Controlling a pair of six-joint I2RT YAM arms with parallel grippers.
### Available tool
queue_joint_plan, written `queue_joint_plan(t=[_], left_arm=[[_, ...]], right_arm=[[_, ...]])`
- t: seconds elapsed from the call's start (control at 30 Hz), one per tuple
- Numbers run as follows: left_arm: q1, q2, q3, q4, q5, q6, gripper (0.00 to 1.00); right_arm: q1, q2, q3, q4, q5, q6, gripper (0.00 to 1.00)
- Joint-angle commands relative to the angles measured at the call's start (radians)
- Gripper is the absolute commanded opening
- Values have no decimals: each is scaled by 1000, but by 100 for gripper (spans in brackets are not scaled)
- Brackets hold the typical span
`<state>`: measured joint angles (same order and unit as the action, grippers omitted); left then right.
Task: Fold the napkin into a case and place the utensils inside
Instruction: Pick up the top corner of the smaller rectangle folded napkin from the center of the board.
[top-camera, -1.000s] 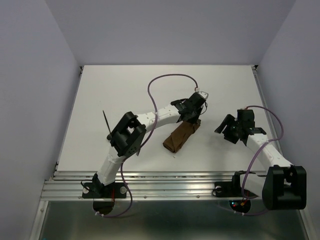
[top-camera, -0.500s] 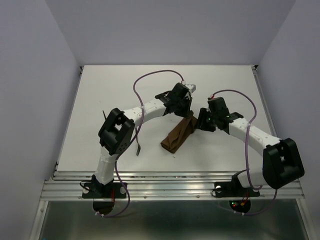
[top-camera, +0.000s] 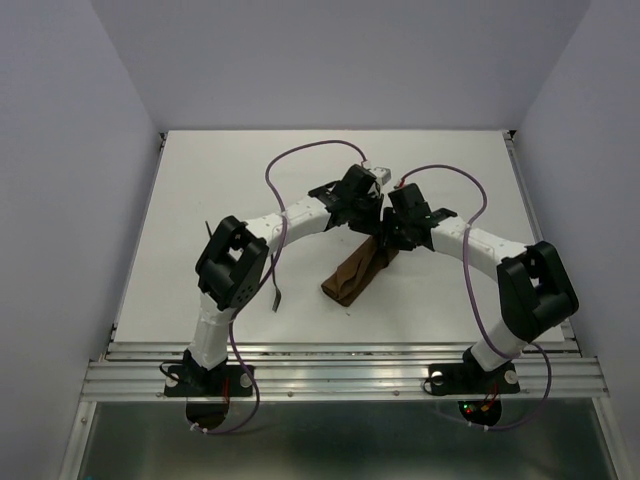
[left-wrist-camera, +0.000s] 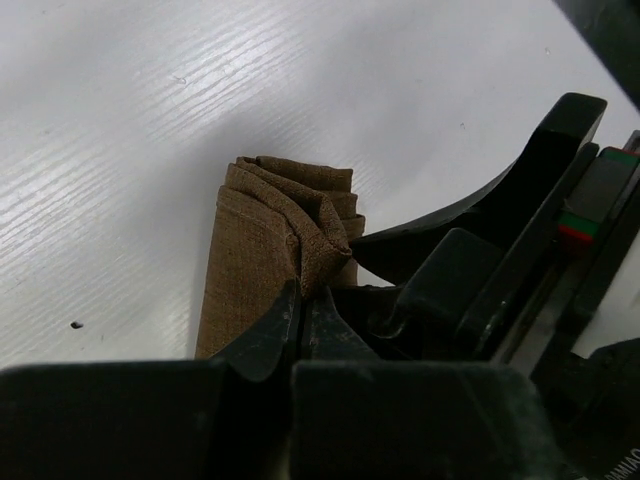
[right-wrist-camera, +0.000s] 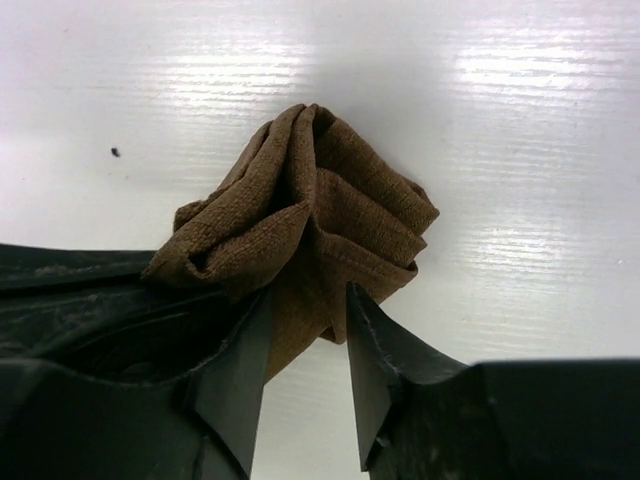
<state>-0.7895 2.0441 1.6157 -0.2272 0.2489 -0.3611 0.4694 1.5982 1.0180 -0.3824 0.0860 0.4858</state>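
The napkin, a dark brown cloth folded into a narrow case, lies slantwise at mid-table. Its far end is bunched and lifted. My left gripper is shut on a thin ridge of that end, seen up close in the left wrist view against the napkin. From the right, my right gripper is closing on a thick fold of the same end, and the napkin fills the space between its fingertips. One utensil lies left of the napkin. A second utensil peeks out by the left arm's elbow.
The right gripper's black body crowds close beside my left fingers. The left arm arches over the table's left half. Purple cables loop above both wrists. A metal rail runs along the near edge.
The right arm swung in from the right side to the napkin's far end and narrowed its jaws on the fold. The left arm shifted left, uncovering one utensil.
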Motion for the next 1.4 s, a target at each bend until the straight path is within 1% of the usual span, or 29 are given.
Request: queue_joint_plan(t=[0.0, 0.1, 0.27, 0.4, 0.73, 0.77, 0.83, 0.87, 0.93, 0.97, 1.1, 1.13, 1.37], left_arm=[[10, -68, -2, 28, 18, -6, 0], [18, -67, -7, 31, 18, -6, 0], [24, -61, -7, 34, 27, -9, 0], [24, -59, -7, 35, 30, -10, 0], [27, -61, -5, 32, 32, -9, 0], [27, -61, -5, 32, 33, -9, 0], [27, -62, -7, 32, 33, -9, 0], [27, -62, -8, 34, 33, -7, 0], [27, -62, -10, 32, 33, -7, 0], [27, -64, -13, 32, 33, -6, 0], [29, -67, -23, 37, 36, -7, 0], [29, -68, -27, 38, 38, -6, 0], [29, -62, -42, 39, 79, 13, 0]], right_arm=[[25, 11, 36, -9, 101, -24, 39], [25, 16, 25, -9, 112, -24, 36], [34, 17, 4, 2, 120, -12, 38], [34, 32, 7, 4, 133, -7, 36], [43, 40, 4, 10, 129, -1, 37], [43, 46, 2, 10, 132, 0, 36], [43, 52, -1, 10, 141, 7, 30], [43, 57, -1, 8, 146, 10, 23], [43, 57, -2, 10, 161, 16, 17], [43, 58, -2, 10, 169, 19, 11], [43, 57, 2, -1, 198, 33, 2], [43, 52, 2, -1, 207, 39, 1], [43, -3, -24, 30, 250, 77, 1]])
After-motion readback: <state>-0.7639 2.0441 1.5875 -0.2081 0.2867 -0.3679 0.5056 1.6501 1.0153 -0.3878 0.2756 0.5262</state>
